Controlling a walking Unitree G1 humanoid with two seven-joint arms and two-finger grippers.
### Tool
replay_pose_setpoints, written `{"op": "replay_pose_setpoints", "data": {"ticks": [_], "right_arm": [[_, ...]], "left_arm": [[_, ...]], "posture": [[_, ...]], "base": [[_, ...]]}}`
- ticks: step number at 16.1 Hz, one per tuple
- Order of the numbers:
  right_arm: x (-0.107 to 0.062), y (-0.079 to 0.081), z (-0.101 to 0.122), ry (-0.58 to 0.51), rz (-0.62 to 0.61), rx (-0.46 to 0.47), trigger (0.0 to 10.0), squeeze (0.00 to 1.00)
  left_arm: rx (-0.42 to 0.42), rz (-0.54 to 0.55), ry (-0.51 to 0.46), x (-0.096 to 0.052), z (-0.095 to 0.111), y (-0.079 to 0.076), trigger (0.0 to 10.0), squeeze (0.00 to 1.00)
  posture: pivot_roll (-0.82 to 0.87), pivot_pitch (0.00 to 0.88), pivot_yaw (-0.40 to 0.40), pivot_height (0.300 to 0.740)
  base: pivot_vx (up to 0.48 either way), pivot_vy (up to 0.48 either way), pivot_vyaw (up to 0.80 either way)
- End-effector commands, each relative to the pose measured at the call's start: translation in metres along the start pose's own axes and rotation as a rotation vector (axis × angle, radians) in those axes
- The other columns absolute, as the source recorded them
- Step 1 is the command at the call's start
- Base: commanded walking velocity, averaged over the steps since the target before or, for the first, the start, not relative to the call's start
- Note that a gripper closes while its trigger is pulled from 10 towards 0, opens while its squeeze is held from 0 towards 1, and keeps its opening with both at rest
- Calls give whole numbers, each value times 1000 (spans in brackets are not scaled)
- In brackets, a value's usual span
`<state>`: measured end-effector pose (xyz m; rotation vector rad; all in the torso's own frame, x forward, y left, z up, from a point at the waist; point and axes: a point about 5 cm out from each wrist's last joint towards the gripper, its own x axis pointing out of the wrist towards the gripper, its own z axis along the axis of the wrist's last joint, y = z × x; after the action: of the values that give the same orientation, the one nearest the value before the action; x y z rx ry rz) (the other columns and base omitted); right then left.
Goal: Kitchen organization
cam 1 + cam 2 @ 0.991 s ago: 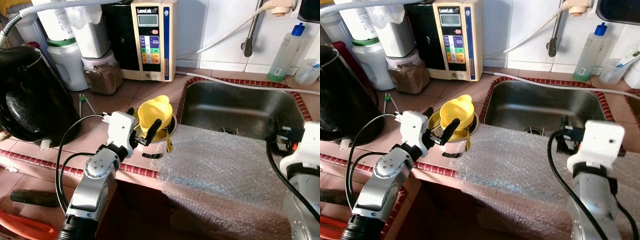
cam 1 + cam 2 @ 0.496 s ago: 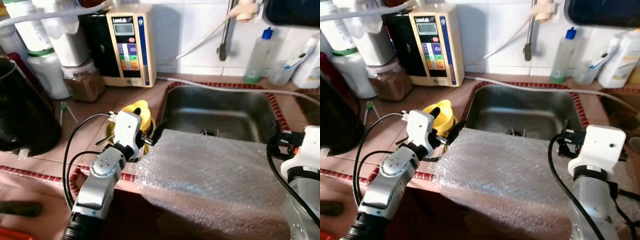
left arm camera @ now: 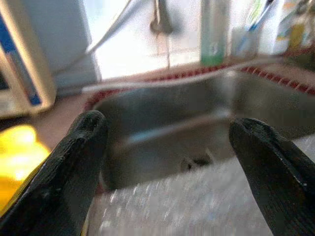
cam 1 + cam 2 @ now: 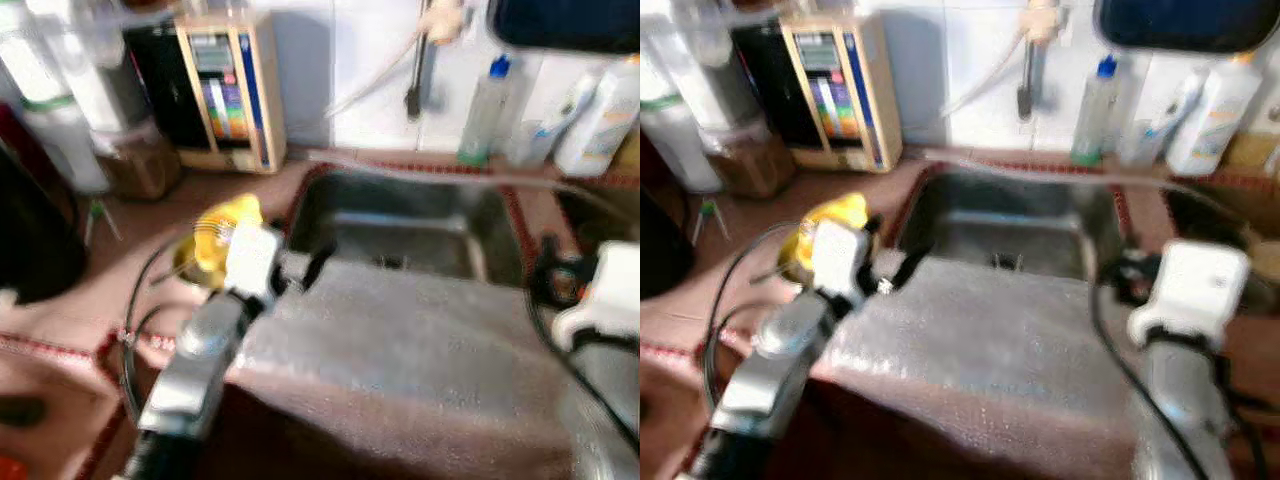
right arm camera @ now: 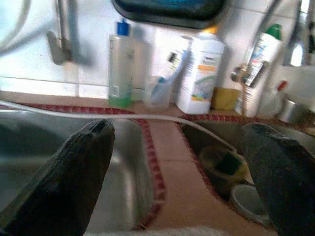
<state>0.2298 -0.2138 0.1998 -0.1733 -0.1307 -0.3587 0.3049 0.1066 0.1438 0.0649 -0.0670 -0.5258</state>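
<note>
Stainless sink point(image 4: 400, 215) set into tiled tabletop point(image 4: 130, 215), front half covered by sheet of bubble wrap point(image 4: 400, 345) draped over near edge and hanging down cabinet face. Left gripper point(image 3: 167, 162) poised at sheet's left rear corner, jaws spread wide, nothing between them; yellow funnel-like cup point(image 4: 215, 235) just behind it on tabletop. Right gripper point(image 5: 177, 167) raised near sheet's right edge, jaws likewise spread and empty, aimed toward bottles point(image 5: 204, 73) at back wall and a second basin. Head views blurred, fine detail unreadable. Sheet judged very light, limp and crinkly, somewhat slick; likely to sag, fold or slide rather than lift flat. Best hold probably a pinch at an edge or corner, one per side, since a single grip would leave most of it trailing. Not fragile, though prone to snagging on sink rim.
</note>
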Motion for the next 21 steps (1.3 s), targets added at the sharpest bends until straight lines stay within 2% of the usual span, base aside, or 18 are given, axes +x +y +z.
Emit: {"op": "replay_pose_setpoints", "data": {"ticks": [1, 8, 10, 12, 13, 15, 16, 21], "right_arm": [[1, -3, 2, -7, -12, -5, 10000, 0], [5, 1, 7, -39, -11, -9, 10000, 0], [5, 2, 6, -36, -8, -3, 10000, 0], [5, 4, 7, -40, 0, -2, 10000, 0], [6, 5, 9, -53, 13, 4, 10000, 0], [5, 11, 10, -69, 51, -11, 10000, 0], [1, 22, 13, -94, 124, -40, 10000, 0], [-11, 34, 2, -63, 195, -63, 10000, 0]], "left_arm": [[-1, -5, -9, 2, 3, 0, 10000, 0], [-24, 17, -23, 3, 5, 2, 10000, 0], [-23, 22, -24, 4, 5, 1, 10000, 0], [-11, 78, -52, 5, 10, 6, 10000, 0], [15, 177, -67, 6, 14, 18, 10000, 0], [32, 264, -48, 5, 11, 29, 10000, 0], [46, 281, -39, 4, 10, 33, 10000, 0], [4, 307, 3, 7, -1, 34, 10000, 0]], "posture": [[-114, 50, 66, 740], [-108, 53, 65, 740], [-107, 52, 63, 740], [-108, 51, 64, 740], [-106, 51, 63, 740], [-106, 51, 63, 740], [-104, 45, 62, 740], [-106, 37, 65, 740]], "base": [[0, 0, 0], [0, 0, 0], [0, 0, -637], [0, 0, -694], [0, 0, 0], [0, 0, 0], [0, 0, 0], [0, 0, 154]]}}
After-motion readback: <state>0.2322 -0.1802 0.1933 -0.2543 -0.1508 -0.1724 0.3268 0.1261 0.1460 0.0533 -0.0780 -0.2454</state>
